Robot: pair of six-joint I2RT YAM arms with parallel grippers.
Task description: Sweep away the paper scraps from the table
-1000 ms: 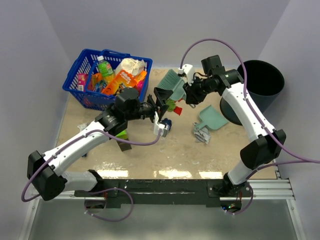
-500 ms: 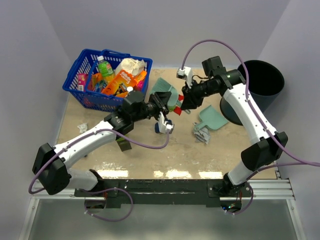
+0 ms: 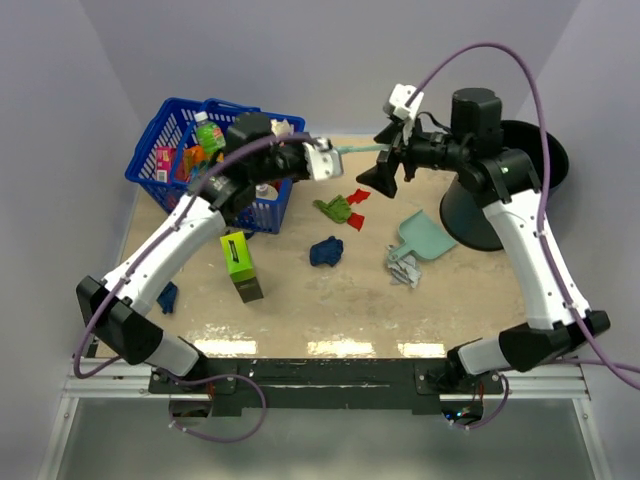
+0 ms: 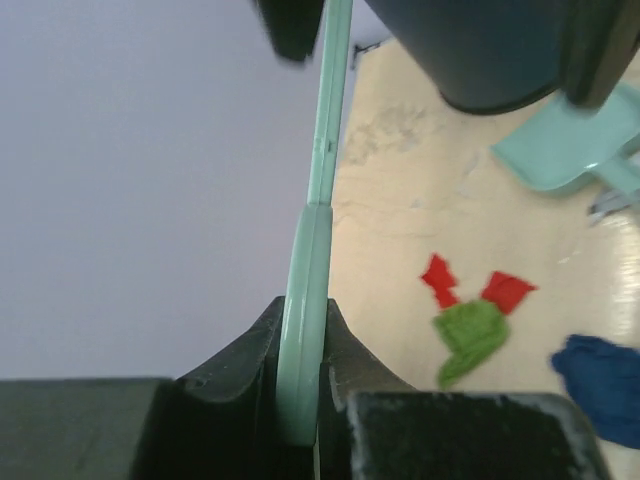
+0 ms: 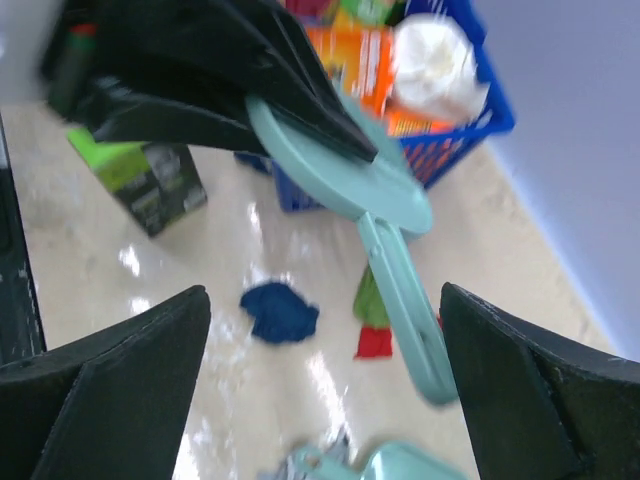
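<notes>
My left gripper [image 3: 322, 158] is shut on a teal brush [image 3: 355, 149], held up above the table [image 3: 300, 300]; in the left wrist view the jaws [image 4: 303, 310] clamp the brush [image 4: 328, 130] edge-on. Just past the handle's end, my right gripper [image 3: 385, 176] is open; in its wrist view the handle [image 5: 400, 290] hangs between the wide-apart fingers [image 5: 100, 390] without touching them. Paper scraps lie on the table: green [image 3: 335, 208], red [image 3: 357, 196], dark blue [image 3: 326, 250], whitish-grey [image 3: 403, 268], and another blue one [image 3: 167, 296] at the left.
A teal dustpan [image 3: 425, 237] lies beside the grey scraps. A black bin [image 3: 515, 165] stands at the back right and a blue basket [image 3: 150, 160] full of goods at the back left. A green-and-black box [image 3: 242, 265] lies left of centre.
The brush has passed from the right gripper to the left: the left shut on it and lifted toward the basket, and the right opened and moved up.
</notes>
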